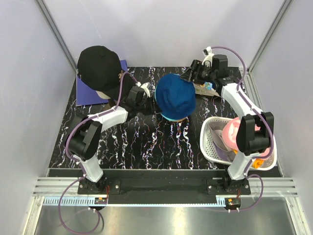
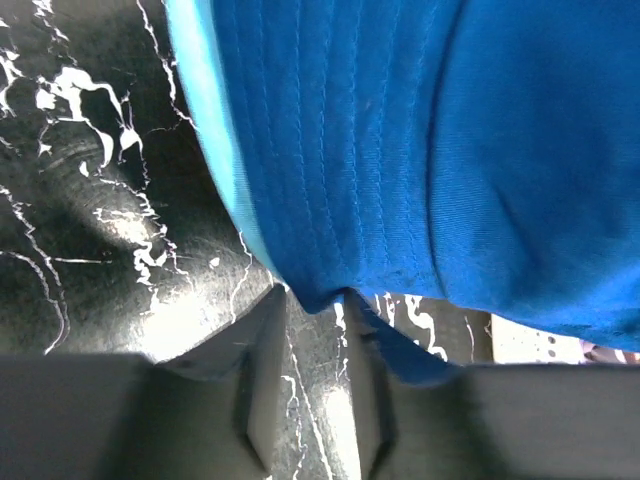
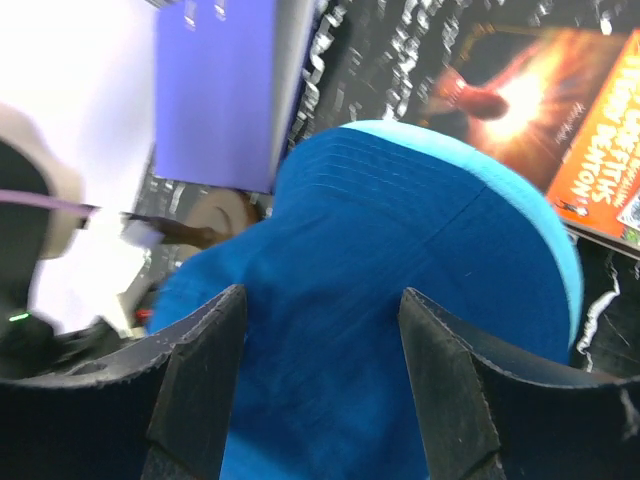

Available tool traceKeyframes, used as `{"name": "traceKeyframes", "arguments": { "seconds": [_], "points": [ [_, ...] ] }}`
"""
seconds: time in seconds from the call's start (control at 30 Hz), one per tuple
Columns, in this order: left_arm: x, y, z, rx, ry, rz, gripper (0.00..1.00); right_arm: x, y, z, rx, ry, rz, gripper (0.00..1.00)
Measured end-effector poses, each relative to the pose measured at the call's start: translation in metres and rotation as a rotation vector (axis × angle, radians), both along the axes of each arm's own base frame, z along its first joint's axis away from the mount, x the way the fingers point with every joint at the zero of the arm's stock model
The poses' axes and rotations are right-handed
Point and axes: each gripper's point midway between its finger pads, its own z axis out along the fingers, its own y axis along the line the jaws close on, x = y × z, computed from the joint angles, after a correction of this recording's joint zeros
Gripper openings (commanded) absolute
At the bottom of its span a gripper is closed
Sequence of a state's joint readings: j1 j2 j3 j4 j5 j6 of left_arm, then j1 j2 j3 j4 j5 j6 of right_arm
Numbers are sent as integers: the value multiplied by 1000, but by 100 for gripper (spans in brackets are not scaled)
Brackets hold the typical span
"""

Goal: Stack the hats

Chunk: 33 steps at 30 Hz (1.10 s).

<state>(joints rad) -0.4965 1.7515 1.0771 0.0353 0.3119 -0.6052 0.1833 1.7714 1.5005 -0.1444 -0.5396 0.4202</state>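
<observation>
A black bench [image 1: 146, 147] veined with white lies between pale walls. The left tool [image 2: 315, 320] has its fingers parted by a narrow gap with bare bench showing through it. The drooping brim edge of the blue hat [image 2: 400, 150] hangs right at the fingertips and laps onto one finger, but is not pinched. The brim carries parallel rows of stitching, and a lighter turquoise band runs along its rim. The right tool [image 3: 320, 350] is spread wide and holds nothing. The hat's rounded crown sits just ahead of it, filling the gap between its fingers. So the hat stands mid-bench between the two tools.

Past the hat from the right tool lies a purple sheet [image 3: 220, 90], with an orange-covered book [image 3: 560, 130] off to its side. The black cap [image 1: 98, 66] is right beside the left tool, on the side away from the blue hat. Back towards the right arm's base from the right tool, a white basket [image 1: 209, 142] holds a pink hat [image 1: 230, 129] among others.
</observation>
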Motion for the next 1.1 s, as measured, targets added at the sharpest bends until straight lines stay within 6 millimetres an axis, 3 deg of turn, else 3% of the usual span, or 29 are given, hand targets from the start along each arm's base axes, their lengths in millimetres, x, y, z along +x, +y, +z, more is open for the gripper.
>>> {"name": "traceKeyframes", "arguments": {
  "seconds": [0.03,0.13,0.3,0.5,0.57,0.67,0.73,0.83,0.9,1.1],
  "points": [
    [0,1,2,4,-5,1,54,3,-1,-6,-11,15,-3,70],
    [-1,5,7,24,-25,1,71,10,1,-17,-23,43,1,71],
    [-7,12,19,55,-80,-5,86,12,1,-8,-52,36,-4,77],
    [-26,16,15,116,-124,-44,96,19,-13,27,-82,-20,-63,78],
    [-32,17,16,141,-147,-55,98,14,-27,43,-88,-33,-110,78],
    [-42,18,23,195,-206,-80,99,0,-70,76,-121,-68,-261,78],
    [-46,19,35,249,-280,-87,99,-21,-104,96,-158,-97,-385,79],
    [-54,11,44,296,-348,-113,99,-66,-139,105,-215,-82,-544,79],
    [-58,9,43,334,-372,-126,99,-97,-158,91,-252,-14,-635,79],
    [-63,17,35,473,-412,-129,99,-166,-210,-20,-422,397,-820,78]
  ]
}}
